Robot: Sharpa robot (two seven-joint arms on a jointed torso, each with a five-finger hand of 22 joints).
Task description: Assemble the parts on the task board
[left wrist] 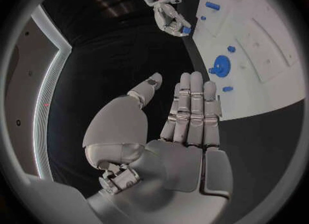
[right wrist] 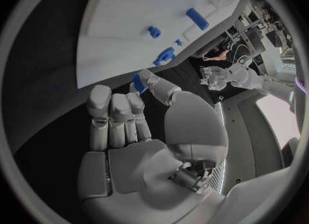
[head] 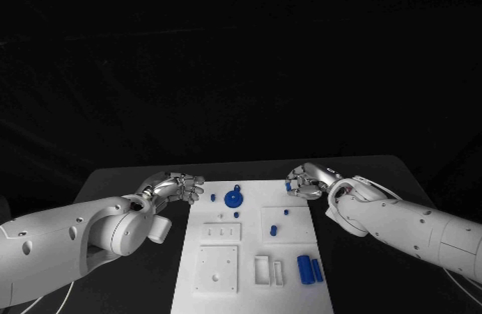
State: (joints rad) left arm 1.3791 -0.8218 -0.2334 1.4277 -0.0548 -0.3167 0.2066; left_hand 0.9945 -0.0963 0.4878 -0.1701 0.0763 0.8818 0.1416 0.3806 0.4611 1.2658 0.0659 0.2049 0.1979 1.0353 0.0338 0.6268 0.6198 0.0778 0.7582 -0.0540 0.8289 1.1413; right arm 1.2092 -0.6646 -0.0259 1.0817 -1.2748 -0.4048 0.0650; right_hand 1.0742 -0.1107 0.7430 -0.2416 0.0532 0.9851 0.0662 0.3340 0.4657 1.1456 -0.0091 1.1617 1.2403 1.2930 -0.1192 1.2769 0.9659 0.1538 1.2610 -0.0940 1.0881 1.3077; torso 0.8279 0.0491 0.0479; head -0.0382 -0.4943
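The white task board (head: 251,258) lies in the middle of the black table. A blue gear (head: 234,199) stands near its far edge, with small blue pegs (head: 286,212) around it and two blue cylinders (head: 309,268) at the near right. My right hand (head: 306,180) hovers at the board's far right corner and pinches a small blue part (right wrist: 138,82) between thumb and curled fingers; the part (left wrist: 185,29) also shows in the left wrist view. My left hand (head: 179,187) hangs beside the board's far left corner, fingers (left wrist: 193,105) straight and together, thumb apart, holding nothing.
The board carries raised white blocks with holes (head: 217,269) and slotted holders (head: 268,270) on its near half. Black table (head: 131,182) stretches on both sides of the board, under both arms.
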